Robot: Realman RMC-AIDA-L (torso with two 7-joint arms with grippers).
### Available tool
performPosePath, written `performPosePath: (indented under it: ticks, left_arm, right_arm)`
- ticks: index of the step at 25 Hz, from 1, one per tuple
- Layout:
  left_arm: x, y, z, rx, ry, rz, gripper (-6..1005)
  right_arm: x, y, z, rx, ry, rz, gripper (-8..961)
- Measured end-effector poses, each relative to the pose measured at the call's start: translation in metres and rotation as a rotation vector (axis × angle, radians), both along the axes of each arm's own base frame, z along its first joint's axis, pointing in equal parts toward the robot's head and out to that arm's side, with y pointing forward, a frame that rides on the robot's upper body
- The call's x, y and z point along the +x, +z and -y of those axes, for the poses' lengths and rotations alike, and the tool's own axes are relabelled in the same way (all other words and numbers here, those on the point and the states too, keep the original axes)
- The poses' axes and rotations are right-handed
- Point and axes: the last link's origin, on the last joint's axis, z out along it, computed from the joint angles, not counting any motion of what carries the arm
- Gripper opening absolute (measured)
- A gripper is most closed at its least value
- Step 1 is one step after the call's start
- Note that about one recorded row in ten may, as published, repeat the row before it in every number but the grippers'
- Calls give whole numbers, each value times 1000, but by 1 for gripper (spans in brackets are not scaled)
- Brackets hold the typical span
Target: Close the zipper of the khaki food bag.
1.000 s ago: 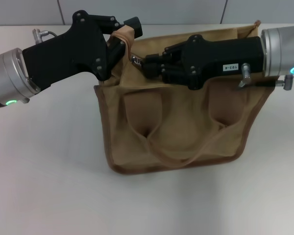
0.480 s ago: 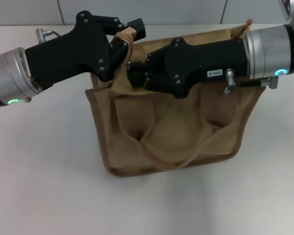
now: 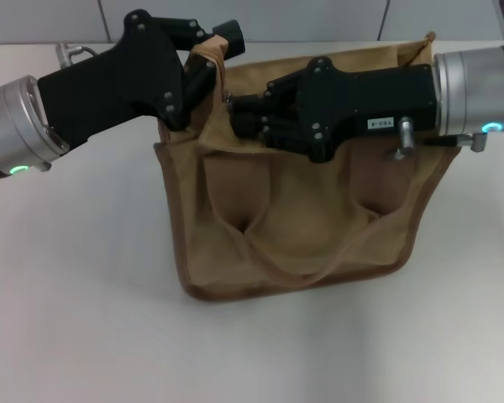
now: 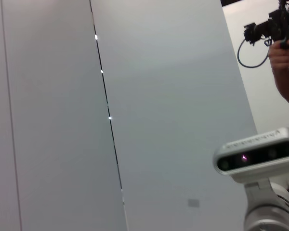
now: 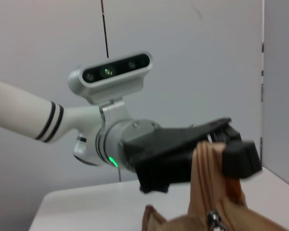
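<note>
left claw (image 3: pixel 208 60) pinching bag (image 3: pixel 302 227) tab, right claw (image 3: pixel 239 113) clamping zipper (image 3: pixel 229 101)

Left gripper (image 3: pixel 212 59) clamps khaki food bag (image 3: pixel 302 227) corner; right gripper (image 3: pixel 239 113) pinches zipper (image 3: pixel 229 101) beside it.

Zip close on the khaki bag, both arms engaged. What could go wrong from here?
1. The left pincer holds only a fabric tab at the khaki food bag corner; it may slip under pull.
2. The right pincer hides the zipper slider from the head view, so a lost grip could go unseen.
</note>
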Motion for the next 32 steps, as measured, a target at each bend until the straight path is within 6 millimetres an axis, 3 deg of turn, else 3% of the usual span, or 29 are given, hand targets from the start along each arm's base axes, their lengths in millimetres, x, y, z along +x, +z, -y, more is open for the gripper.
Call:
performPosePath:
  ticks: [8, 14, 19, 32]
  left_arm:
    - [1, 1, 1, -6, 0, 17, 1]
    - [6, 1, 1, -16, -26, 23, 0]
    - [7, 0, 2, -22, -31, 21, 0]
    - [9, 0, 5, -38, -56, 25, 1]
  right_arm:
    - [10, 4, 4, 84, 75, 8, 221]
    - [9, 5, 5, 121, 99, -40, 294]
    - [7, 7, 5, 132, 104, -59, 293]
    - [-3, -13, 6, 120, 127, -26, 294]
